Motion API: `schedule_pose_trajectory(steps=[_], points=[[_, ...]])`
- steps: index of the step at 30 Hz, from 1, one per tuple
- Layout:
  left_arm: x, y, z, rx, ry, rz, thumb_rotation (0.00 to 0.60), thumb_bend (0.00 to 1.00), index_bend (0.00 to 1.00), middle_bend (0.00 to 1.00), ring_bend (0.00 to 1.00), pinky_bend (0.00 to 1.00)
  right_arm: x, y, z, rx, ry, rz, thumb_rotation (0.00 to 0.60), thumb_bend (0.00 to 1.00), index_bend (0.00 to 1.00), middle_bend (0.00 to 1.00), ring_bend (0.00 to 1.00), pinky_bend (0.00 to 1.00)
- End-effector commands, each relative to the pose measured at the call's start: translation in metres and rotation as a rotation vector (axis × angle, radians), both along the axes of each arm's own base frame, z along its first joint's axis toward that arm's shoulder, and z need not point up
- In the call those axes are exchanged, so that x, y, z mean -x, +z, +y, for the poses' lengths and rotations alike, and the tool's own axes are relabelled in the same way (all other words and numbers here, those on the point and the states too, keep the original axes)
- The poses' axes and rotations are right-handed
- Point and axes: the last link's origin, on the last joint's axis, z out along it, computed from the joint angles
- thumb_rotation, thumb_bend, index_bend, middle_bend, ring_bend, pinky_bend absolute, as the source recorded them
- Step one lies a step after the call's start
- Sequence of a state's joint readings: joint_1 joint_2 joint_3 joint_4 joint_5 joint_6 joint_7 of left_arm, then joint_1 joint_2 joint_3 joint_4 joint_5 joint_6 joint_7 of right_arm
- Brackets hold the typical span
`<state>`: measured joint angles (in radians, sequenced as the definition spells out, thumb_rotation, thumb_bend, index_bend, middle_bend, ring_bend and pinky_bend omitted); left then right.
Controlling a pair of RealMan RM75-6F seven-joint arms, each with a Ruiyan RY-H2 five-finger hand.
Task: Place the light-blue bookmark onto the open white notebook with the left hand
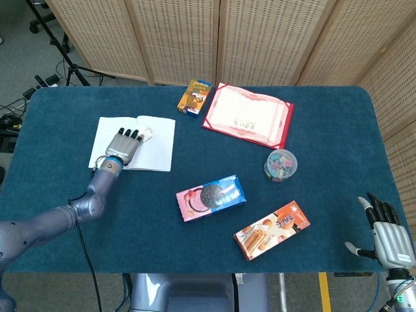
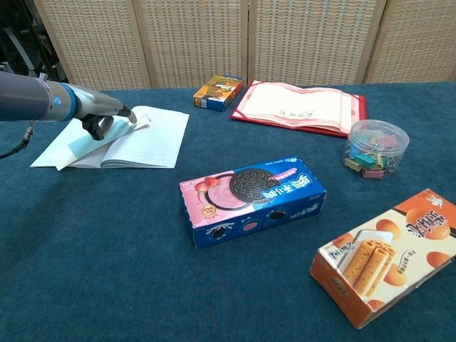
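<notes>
Head view: your left hand (image 1: 124, 145) lies flat, palm down, over the middle of the notebook (image 1: 158, 144), fingers stretched toward the far edge of the bench (image 1: 65, 110). It covers nearly all of the bookmark (image 1: 143, 135); only the tip with its tag pokes out past the fingertips. The bookmark is already on the open pages, but the hand has only just come down to it. I read the flat hand as pressing rather than gripping, but from above I can't tell whether anything is pinched underneath. Your right hand (image 1: 383, 232) sits at the near right corner, fingers apart, holding nothing, well clear of the snack boxes.

Chest view: the left hand (image 2: 105, 119) sits low on the bookmark (image 2: 80, 144), fingers curled down onto it. A light-blue length shows on the near side of the hand, lying on the left page of the notebook (image 2: 153, 139); the tag end shows at the fingertips near the spine. Long axis runs diagonally, near-left to far-right, tag end pointing away from you toward the far right. The near end sits close to the page edge, maybe overhanging; can't tell. Right hand isn't visible here.
</notes>
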<state>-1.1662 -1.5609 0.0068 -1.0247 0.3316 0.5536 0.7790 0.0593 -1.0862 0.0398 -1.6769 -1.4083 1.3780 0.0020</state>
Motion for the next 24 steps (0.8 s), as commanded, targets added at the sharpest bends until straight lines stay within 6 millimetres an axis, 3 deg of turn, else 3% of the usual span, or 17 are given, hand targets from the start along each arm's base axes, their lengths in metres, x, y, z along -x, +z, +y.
schedule_pose_trajectory(steps=[1,11,24], points=[[0.0,-0.002,0.0,0.006,0.002,0.002,0.6,1.0,0.02,0.0,0.0,0.0,0.0,0.0,0.0,0.0,-0.001,0.0,0.6,0.1,0.0,0.0,0.0,0.0],[0.004,-0.004,0.0,0.002,0.012,0.022,0.6,1.0,0.02,0.0,0.0,0.0,0.0,0.0,0.0,0.002,-0.001,-0.001,0.6,0.1,0.0,0.0,0.0,0.0],[0.025,0.008,0.0,-0.024,0.072,0.052,0.6,1.0,0.02,0.0,0.0,0.0,-0.001,-0.001,0.001,-0.003,0.004,0.003,0.6,0.1,0.0,0.0,0.0,0.0]])
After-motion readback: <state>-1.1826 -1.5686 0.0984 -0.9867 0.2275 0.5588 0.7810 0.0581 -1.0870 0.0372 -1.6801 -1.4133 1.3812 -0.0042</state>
